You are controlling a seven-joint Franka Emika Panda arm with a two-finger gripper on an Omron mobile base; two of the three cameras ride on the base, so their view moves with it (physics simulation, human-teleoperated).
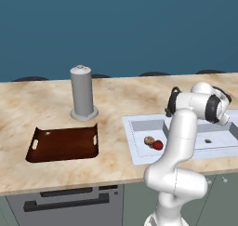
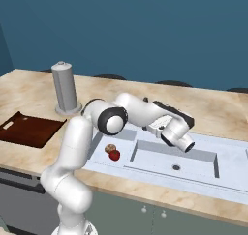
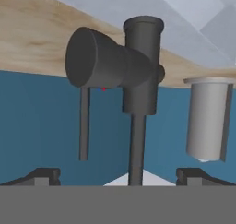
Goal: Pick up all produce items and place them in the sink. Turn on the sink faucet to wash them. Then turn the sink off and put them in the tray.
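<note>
Two produce items lie together in the left basin of the sink [image 1: 132,133]: a tan-brown one [image 1: 148,140] [image 2: 110,148] and a glossy red one [image 1: 158,145] [image 2: 115,155]. The hand view is rolled upside down and looks closely at the black sink faucet [image 3: 140,66], whose short lever [image 3: 94,57] points down in the picture, upward in the room. My gripper [image 3: 120,174] is open, its fingertips [image 3: 44,174] set wide to either side of the faucet's thin neck, touching nothing. The dark reddish-brown tray [image 1: 65,146] [image 2: 29,130] lies on the counter to the left.
A tall grey cylinder [image 1: 82,94] [image 2: 65,88] [image 3: 207,121] stands on the counter behind the tray. The right basin [image 2: 177,161] holds nothing but its drain. My arm's forearm reaches over the sink [image 2: 232,176].
</note>
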